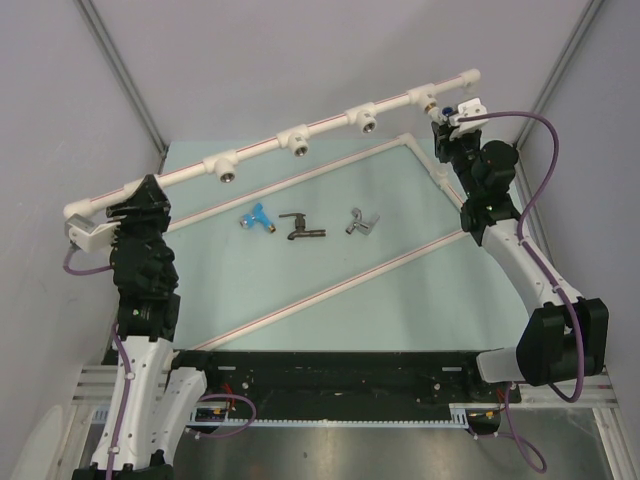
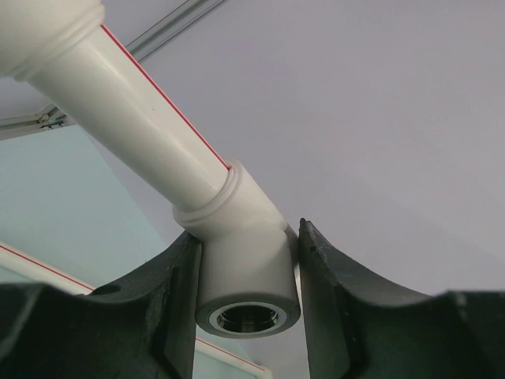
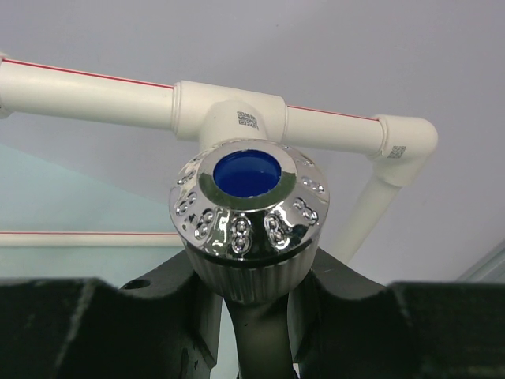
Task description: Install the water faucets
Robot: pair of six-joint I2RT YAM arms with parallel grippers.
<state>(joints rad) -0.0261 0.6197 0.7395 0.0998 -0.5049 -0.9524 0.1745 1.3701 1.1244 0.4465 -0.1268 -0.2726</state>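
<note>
Three water faucets lie loose on the teal table: a blue one, a dark one and a silver-grey one. A long white pipe carries several tee fittings with metal sockets. My left gripper is shut on the pipe's leftmost tee, whose threaded socket is empty. My right gripper is shut on a faucet with a chrome knurled head and blue centre. It sits right in front of the rightmost tee. Its threaded end is hidden.
Thin white red-striped pipes lie flat on the table, one parallel to the raised pipe and one diagonal. An elbow ends the raised pipe at the right. Grey walls stand close behind it.
</note>
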